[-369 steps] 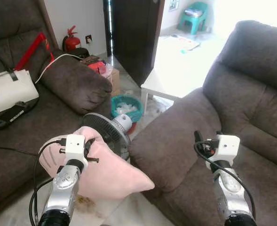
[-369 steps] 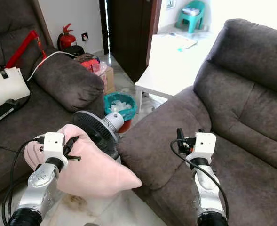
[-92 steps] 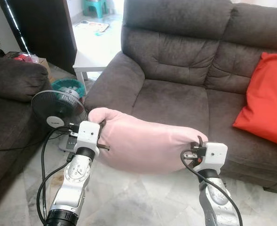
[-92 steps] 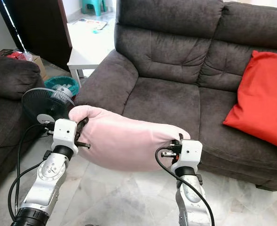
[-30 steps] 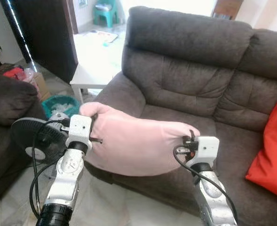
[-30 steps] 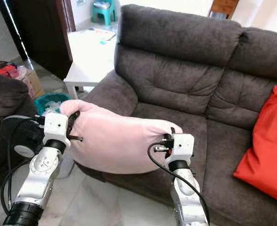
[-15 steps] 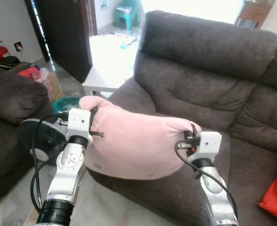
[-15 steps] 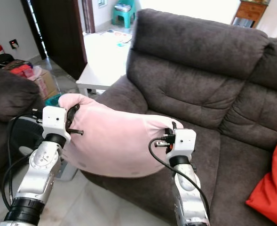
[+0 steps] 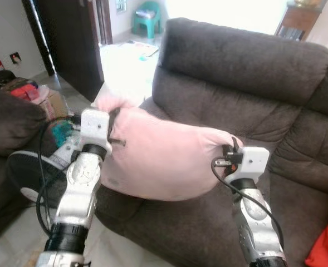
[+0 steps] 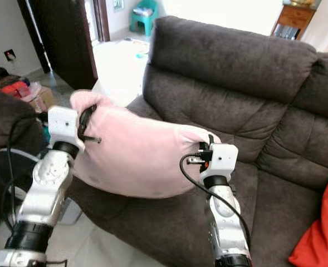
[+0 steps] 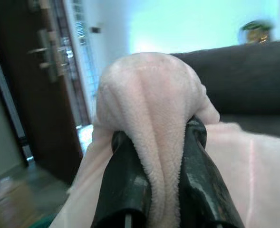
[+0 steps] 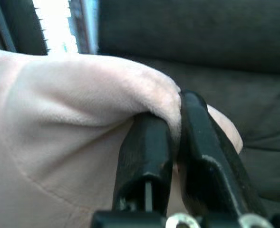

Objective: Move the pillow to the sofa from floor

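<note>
The pink pillow [image 9: 164,158] hangs in the air between both arms, above the front edge of the dark sofa [image 9: 247,83], over its left seat and armrest. The risk: each grip is just a pinch of plush at one end, so a fold could slip out and the pillow swing down off the seat edge toward the floor fan [image 9: 27,175]. The left gripper [image 11: 154,156] jaws are clenched on a bunched corner; the right gripper [image 12: 175,142] jaws are nearly closed on a thin fold.

No readable text, labels, brands or numbers from my end; nothing legible on any surface in any view.
</note>
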### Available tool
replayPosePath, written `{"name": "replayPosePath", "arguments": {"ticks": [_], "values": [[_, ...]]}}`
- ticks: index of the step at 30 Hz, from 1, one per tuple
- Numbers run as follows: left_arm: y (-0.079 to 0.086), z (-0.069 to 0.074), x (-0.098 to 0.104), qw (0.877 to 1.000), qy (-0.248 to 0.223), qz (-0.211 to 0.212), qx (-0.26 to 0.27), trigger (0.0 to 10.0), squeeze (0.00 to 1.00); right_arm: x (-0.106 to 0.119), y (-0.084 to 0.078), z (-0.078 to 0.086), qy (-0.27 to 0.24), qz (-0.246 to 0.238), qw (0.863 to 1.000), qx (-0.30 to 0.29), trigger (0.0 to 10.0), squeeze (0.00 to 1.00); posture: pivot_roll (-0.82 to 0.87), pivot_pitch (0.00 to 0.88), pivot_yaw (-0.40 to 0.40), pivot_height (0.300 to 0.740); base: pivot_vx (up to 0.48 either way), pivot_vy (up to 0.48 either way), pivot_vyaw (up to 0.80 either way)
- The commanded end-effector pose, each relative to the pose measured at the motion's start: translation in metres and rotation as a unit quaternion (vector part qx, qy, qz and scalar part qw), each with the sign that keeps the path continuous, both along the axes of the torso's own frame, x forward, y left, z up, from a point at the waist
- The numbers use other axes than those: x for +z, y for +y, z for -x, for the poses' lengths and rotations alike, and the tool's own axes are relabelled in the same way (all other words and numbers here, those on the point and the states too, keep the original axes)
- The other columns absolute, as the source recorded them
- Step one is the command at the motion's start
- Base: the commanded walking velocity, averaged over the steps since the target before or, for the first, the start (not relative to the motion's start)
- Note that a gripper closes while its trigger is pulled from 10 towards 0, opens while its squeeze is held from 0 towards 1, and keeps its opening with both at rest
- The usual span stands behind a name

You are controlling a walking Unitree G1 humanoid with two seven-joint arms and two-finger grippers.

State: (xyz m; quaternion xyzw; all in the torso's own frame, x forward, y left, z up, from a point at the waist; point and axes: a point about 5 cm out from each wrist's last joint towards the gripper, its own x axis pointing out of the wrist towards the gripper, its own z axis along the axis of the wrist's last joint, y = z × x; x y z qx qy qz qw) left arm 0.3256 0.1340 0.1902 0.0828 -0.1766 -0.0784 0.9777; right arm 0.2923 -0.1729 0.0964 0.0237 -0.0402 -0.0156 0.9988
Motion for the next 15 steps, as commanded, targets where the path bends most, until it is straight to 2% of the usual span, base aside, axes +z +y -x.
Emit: {"name": "replayPosePath", "arguments": {"ticks": [1, 10, 12, 15], "values": [[0.007, 0.001, 0.011, 1.0, -0.022, 0.0, 0.004, 10.0, 0.0, 0.019, 0.003, -0.006, -0.042, -0.005, 0.999, 0.0, 10.0, 0.0, 0.13, 0.0, -0.063, 0.74, 0.334, 0.0, 0.0], [0.003, 0.004, 0.003, 1.0, 0.002, -0.003, -0.014, 10.0, 0.0, 0.016, -0.011, -0.007, -0.031, 0.004, 0.998, -0.047, 10.0, 0.0, 0.13, 0.009, -0.062, 0.74, 0.335, 0.0, 0.0], [-0.002, 0.003, -0.005, 0.999, 0.034, 0.006, -0.042, 10.0, 0.0, 0.017, -0.014, -0.008, -0.028, 0.011, 0.998, -0.057, 10.0, 0.0, 0.14, 0.014, -0.062, 0.74, 0.0, 0.0, 0.0], [-0.005, 0.006, -0.011, 0.996, 0.057, 0.014, -0.073, 10.0, 0.0, 0.018, -0.018, -0.009, -0.03, 0.015, 0.997, -0.069, 10.0, 0.0, 0.14, 0.016, -0.062, 0.74, 0.0, 0.0, 0.0]]}}
